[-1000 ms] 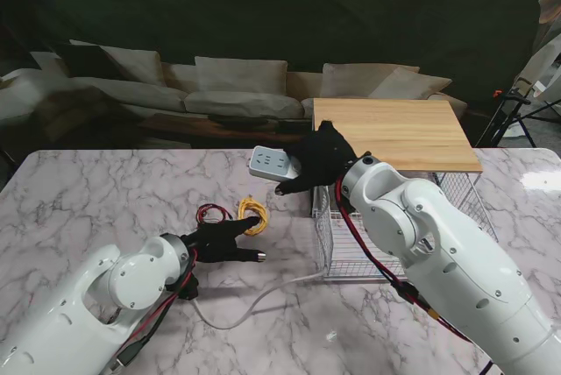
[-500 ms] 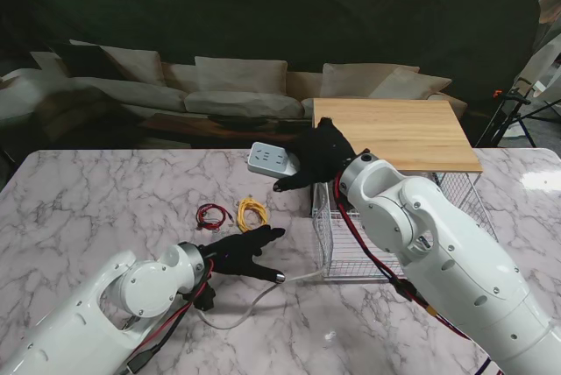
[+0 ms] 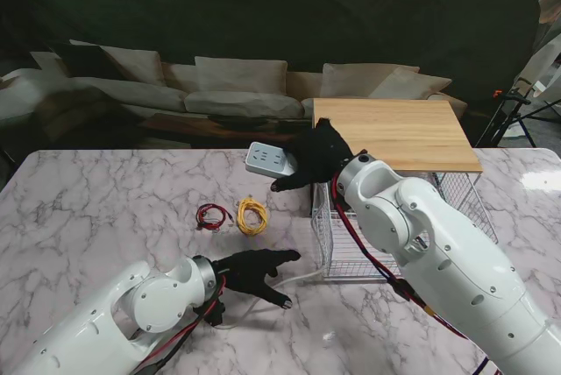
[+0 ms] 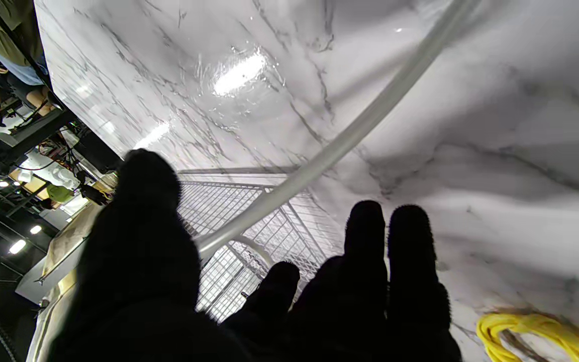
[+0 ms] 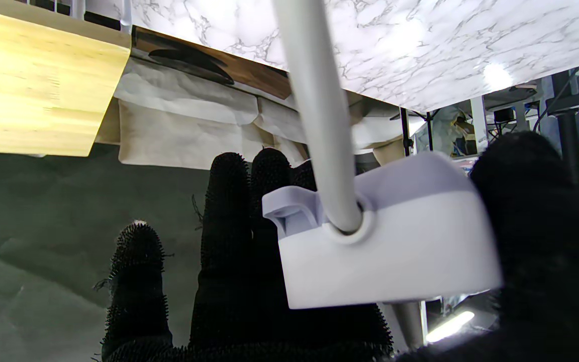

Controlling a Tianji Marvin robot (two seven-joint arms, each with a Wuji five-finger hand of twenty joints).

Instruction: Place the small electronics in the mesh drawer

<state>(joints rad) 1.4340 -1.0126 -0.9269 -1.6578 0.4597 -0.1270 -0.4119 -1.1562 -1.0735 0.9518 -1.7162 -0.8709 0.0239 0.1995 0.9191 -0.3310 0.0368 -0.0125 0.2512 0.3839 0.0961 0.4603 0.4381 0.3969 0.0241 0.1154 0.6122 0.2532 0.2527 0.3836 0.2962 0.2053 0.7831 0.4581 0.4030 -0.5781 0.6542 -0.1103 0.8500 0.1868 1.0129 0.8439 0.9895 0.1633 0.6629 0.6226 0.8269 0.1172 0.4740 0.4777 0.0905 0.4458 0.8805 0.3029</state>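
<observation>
White power strip (image 3: 269, 160) clamped in right robot hand (image 3: 317, 158), cord socket (image 5: 342, 227) seen only on wrist cam, left robot hand (image 3: 252, 272) splayed, empty

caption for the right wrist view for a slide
Right hand holding a white power strip by its cord end, lifted over the marble table.

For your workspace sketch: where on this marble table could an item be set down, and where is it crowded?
Free: the marble table left of the red cable coil and yellow cable coil, and its far strip by the sofa. Crowded: between the coils and the mesh drawer, where the left hand and white cord lie.
</observation>
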